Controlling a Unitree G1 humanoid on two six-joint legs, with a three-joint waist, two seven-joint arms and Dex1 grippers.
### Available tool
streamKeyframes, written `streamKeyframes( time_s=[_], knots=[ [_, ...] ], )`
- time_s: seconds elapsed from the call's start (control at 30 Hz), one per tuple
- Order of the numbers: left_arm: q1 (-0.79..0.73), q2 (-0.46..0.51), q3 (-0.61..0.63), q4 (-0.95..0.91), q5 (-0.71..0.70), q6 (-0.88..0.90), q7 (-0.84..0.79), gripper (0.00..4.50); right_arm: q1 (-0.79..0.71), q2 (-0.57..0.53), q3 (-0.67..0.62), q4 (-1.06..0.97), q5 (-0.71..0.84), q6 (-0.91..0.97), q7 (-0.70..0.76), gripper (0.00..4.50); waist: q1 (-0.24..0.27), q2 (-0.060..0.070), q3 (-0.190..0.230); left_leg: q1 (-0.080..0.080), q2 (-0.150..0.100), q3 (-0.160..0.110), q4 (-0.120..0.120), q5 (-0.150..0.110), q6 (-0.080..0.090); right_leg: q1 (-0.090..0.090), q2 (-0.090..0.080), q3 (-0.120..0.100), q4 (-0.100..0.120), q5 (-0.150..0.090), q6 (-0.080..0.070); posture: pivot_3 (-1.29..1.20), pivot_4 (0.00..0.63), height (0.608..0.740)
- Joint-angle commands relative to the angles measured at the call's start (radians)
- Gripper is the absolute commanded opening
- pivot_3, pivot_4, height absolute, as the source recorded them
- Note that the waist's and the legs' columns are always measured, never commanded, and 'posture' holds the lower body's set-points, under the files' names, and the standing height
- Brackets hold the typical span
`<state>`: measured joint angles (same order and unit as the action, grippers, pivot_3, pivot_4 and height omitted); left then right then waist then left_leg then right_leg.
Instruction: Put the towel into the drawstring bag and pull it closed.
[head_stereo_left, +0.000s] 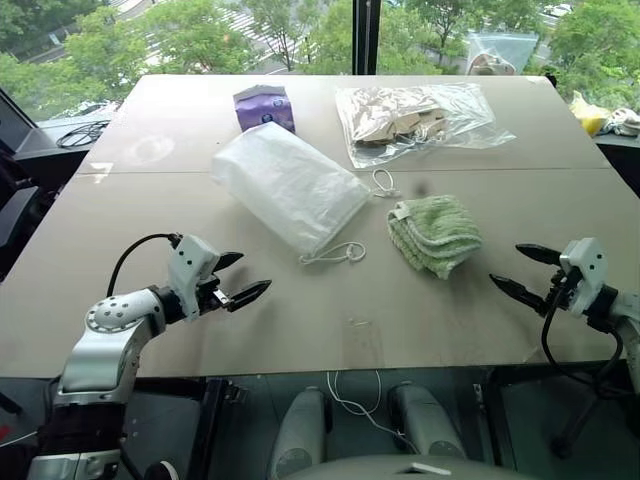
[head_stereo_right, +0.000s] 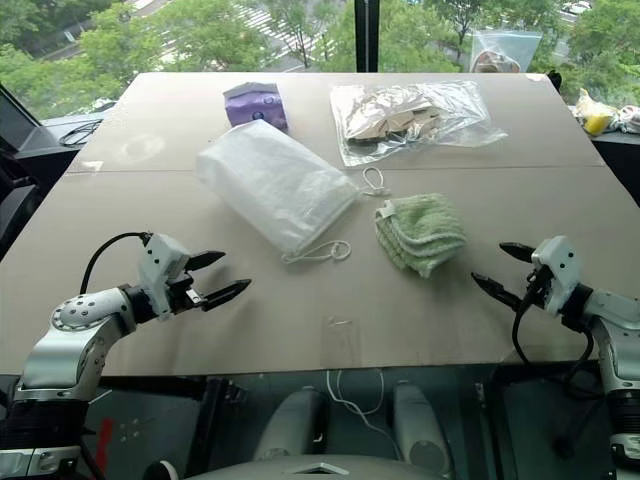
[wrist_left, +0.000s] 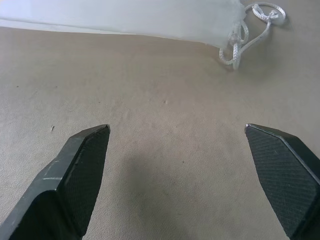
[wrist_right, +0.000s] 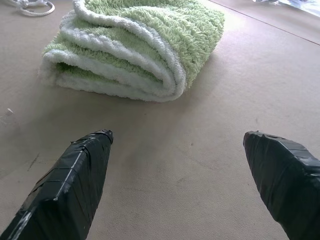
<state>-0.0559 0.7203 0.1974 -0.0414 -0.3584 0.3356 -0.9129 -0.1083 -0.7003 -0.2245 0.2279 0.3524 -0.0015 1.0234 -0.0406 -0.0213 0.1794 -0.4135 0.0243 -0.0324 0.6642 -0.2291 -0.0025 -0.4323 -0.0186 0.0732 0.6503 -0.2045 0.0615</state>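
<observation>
The towel (head_stereo_left: 435, 234) lies folded near the middle of the table (head_stereo_left: 150, 210), somewhat toward its right edge, and the drawstring bag (head_stereo_left: 288, 185) lies flat just beside it toward the left, its mouth and looped cords (head_stereo_left: 335, 254) turned to the near right. Both are untouched. The left gripper (head_stereo_left: 236, 280) hovers over the near-left part of the table with its fingers spread wide and nothing between them; the right gripper (head_stereo_left: 526, 272) hovers by the near-right edge, likewise spread and empty, pointing toward the towel. The main risks, as I judge them, sit with the bag: it is thin and collapsed, so its mouth may stay flat when the towel is pushed at it, and the sack could simply slide across the smooth table. The fluffy towel may unfold when pinched by one layer. The cords are slim and lie flat, easy to miss or to catch only one loop. A clear plastic bag (head_stereo_left: 420, 118) and a purple packet (head_stereo_left: 264, 105) near the far edge could be nudged.
</observation>
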Motion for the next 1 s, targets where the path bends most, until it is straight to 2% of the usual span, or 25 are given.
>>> streamKeyframes(
  time_s=[0.03,0.33,0.7,0.77,0.9,1.0],
  knots=[
    [-0.035,0.011,0.013,0.019,-0.014,-0.023,-0.020,4.44,-0.003,0.008,-0.027,-0.021,0.028,-0.009,0.000,4.50,0.000,0.000,0.000,0.000,0.000,0.000,0.000,0.000,0.000,0.000,0.000,0.000,0.000,0.000,0.000,0.00,0.150,0.740],
    [-0.099,-0.006,-0.019,0.058,-0.004,-0.022,-0.041,4.44,0.026,0.013,-0.041,-0.061,0.062,0.015,0.002,4.50,-0.002,0.000,0.000,0.000,0.000,0.001,0.000,0.000,0.000,0.000,0.000,0.000,-0.001,0.000,0.000,0.00,0.150,0.740],
    [-0.060,-0.009,-0.006,0.015,-0.018,-0.010,-0.040,4.44,0.021,0.000,-0.042,-0.067,0.077,0.029,0.019,4.50,-0.001,0.000,0.000,0.000,0.000,0.000,-0.001,0.000,0.000,0.000,0.000,0.000,-0.001,0.000,0.000,0.00,0.150,0.740],
    [-0.035,0.009,0.001,-0.028,-0.048,0.016,-0.073,4.44,0.034,-0.008,-0.050,-0.103,0.114,0.047,0.059,4.50,-0.001,0.000,0.000,0.000,0.000,0.000,-0.001,0.000,0.000,0.000,0.000,0.000,-0.001,0.000,0.000,0.00,0.150,0.740],
    [0.012,0.067,0.065,-0.189,-0.215,0.164,-0.149,4.44,0.071,-0.042,-0.086,-0.252,0.245,0.144,0.124,4.50,-0.001,0.000,0.001,-0.001,0.000,0.000,-0.001,0.000,0.000,0.000,0.000,0.000,-0.001,0.000,0.000,0.00,0.150,0.740],
    [-0.021,0.065,0.029,-0.248,-0.197,0.182,-0.092,4.44,0.079,-0.060,-0.101,-0.355,0.348,0.243,0.139,4.50,0.002,0.001,0.001,0.000,0.001,0.000,-0.001,0.000,0.000,0.000,0.000,0.000,-0.001,0.000,0.000,0.00,0.150,0.740]
  ],
)
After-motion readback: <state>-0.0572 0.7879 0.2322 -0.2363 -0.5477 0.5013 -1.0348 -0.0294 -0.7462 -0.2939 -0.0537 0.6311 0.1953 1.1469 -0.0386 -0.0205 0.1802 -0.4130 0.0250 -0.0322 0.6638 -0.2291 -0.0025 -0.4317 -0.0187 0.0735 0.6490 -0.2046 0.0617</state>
